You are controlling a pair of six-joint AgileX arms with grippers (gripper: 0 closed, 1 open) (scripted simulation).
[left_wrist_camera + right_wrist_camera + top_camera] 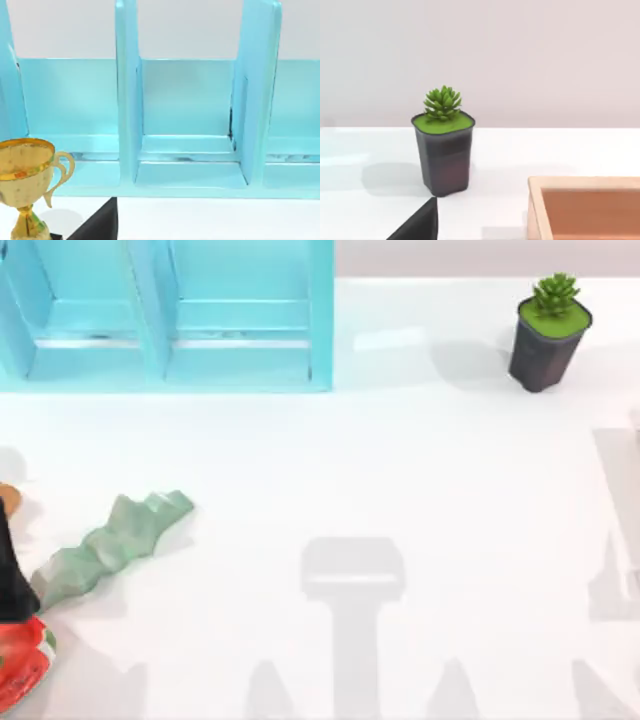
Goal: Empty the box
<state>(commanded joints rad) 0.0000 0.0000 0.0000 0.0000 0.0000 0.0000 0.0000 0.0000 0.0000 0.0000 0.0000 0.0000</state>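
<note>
A wooden box [585,207] with a pale rim and an orange-brown inside shows in the right wrist view, close to my right gripper; what it holds is hidden. A black part of my right gripper [417,225] shows at that view's lower edge, facing a potted succulent [443,142]. A black part of my left gripper [97,225] shows in the left wrist view, facing a cyan shelf [187,150] with a gold trophy [27,185] standing in front of it.
The cyan shelf [240,370] stands at the table's back left and the potted succulent [548,330] at the back right. A green zigzag piece [110,545] lies at the left, and a red-and-green object [22,665] at the front left corner.
</note>
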